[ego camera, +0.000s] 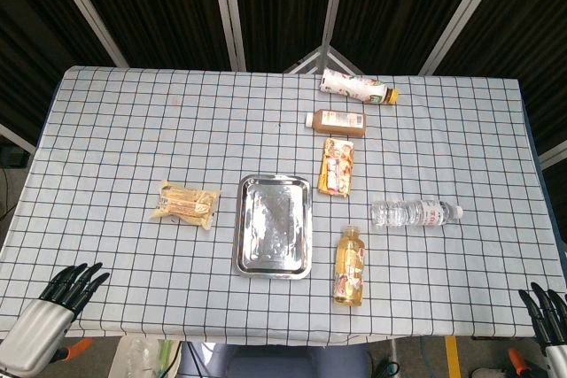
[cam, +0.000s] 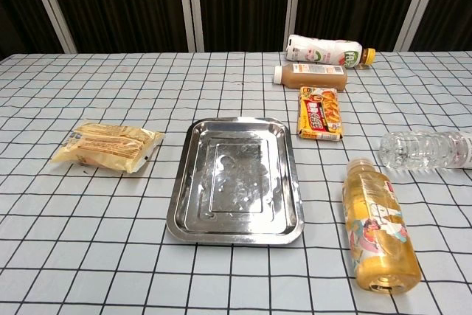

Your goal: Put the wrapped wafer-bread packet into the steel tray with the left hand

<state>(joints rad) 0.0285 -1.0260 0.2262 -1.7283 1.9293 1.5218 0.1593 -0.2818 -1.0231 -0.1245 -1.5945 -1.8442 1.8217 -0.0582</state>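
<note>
The wrapped wafer-bread packet (ego camera: 186, 204) (cam: 108, 147) lies flat on the checked cloth, just left of the steel tray (ego camera: 274, 259) (cam: 184, 198), which has nothing in it. My left hand (ego camera: 55, 307) hangs at the table's near-left edge, fingers apart, holding nothing, well short of the packet. My right hand (ego camera: 551, 316) shows only as dark fingers at the near-right corner, holding nothing. Neither hand appears in the chest view.
Right of the tray lie a yellow juice bottle (ego camera: 350, 266) (cam: 376, 225), a clear water bottle (ego camera: 415, 213) (cam: 428, 150), an orange snack pack (ego camera: 337, 166) (cam: 321, 113), a brown drink bottle (ego camera: 337, 121) (cam: 310, 76) and a white bottle (ego camera: 357, 88) (cam: 326, 50).
</note>
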